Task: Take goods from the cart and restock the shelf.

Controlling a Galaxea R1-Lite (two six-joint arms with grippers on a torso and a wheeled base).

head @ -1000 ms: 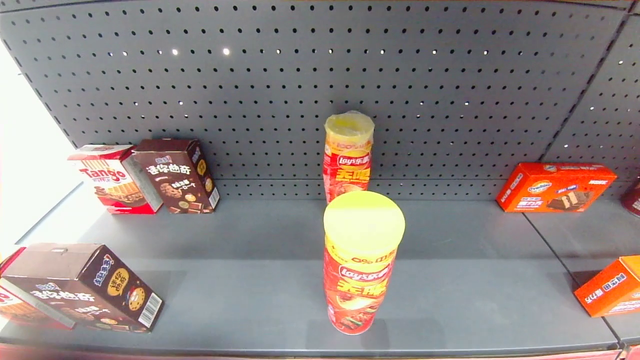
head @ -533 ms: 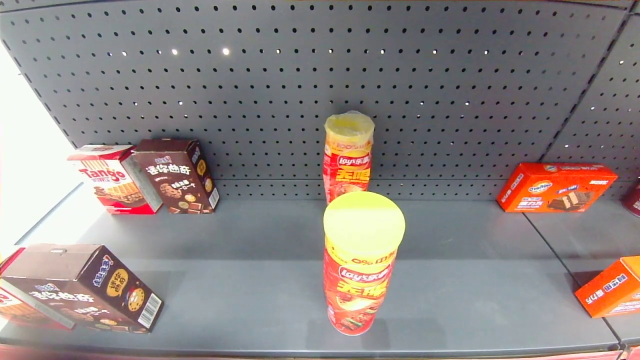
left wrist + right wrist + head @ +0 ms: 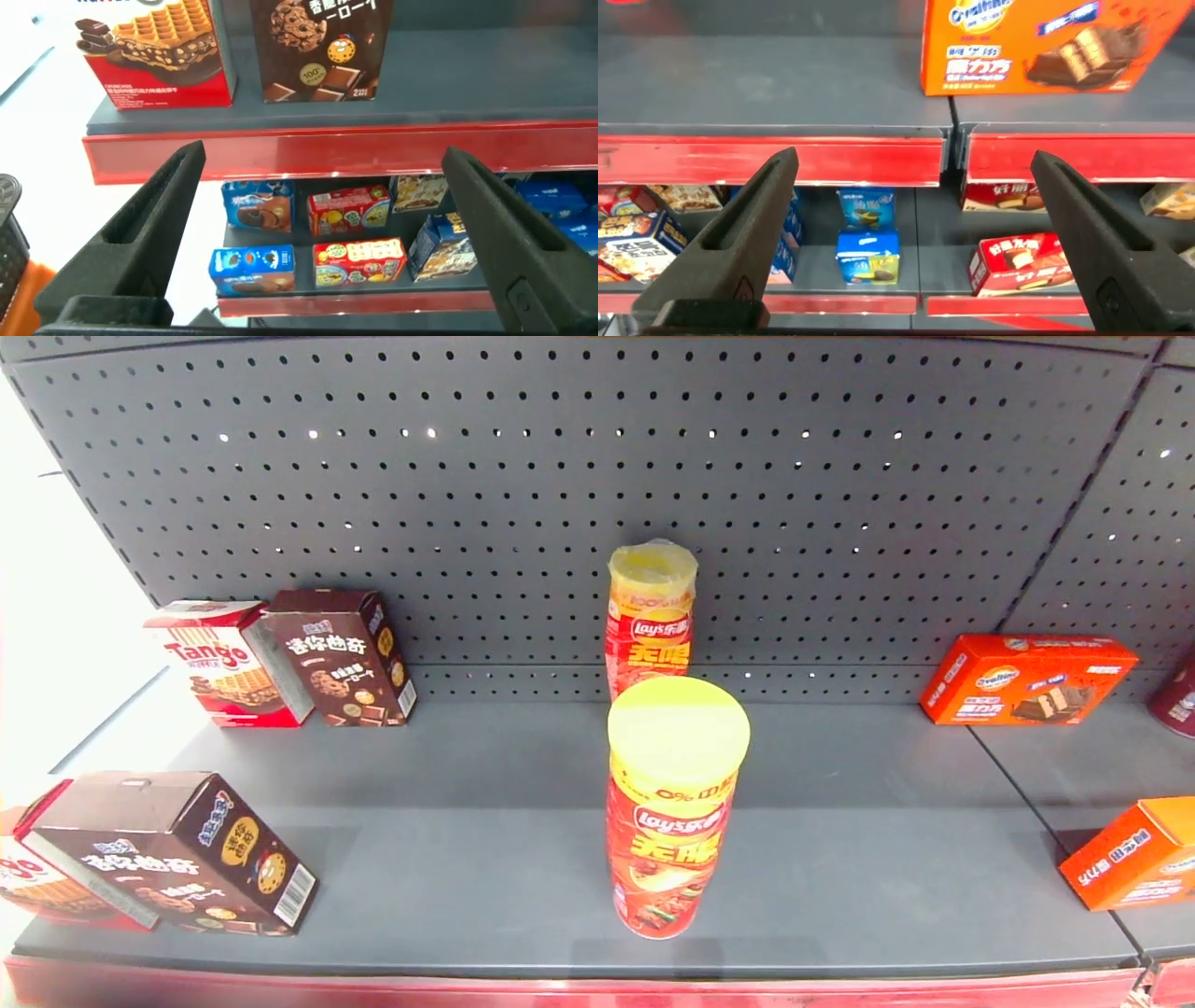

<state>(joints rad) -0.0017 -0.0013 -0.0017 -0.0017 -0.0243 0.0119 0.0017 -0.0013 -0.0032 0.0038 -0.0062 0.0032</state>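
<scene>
From my remote station: two chip cans stand upright on the grey shelf (image 3: 448, 868), long axes vertical, yellow lids pointing up. The front can (image 3: 672, 812) sits near the shelf's front edge, about midway along it. The rear can (image 3: 651, 616) stands straight behind it against the pegboard (image 3: 560, 476), with a gap of bare shelf between the two.

My count of the other goods comes to two of each kind. One red wafer box (image 3: 224, 658) and one brown cookie box (image 3: 341, 653) stand side by side at the back left. A second brown cookie box (image 3: 173, 849) and a second red wafer box (image 3: 42, 887) sit together at the front left corner. One orange box (image 3: 1027, 677) rests at the back right, and a second orange box (image 3: 1125, 854) sits at the front right.

The left gripper (image 3: 322, 159) hangs in front of the shelf's red edge strip, below the front-left boxes, claw spread wide and holding nothing. The right gripper (image 3: 915, 161) hangs likewise below the front orange box, claw released and empty. Small packets line the lower shelves (image 3: 355, 238) behind both.
</scene>
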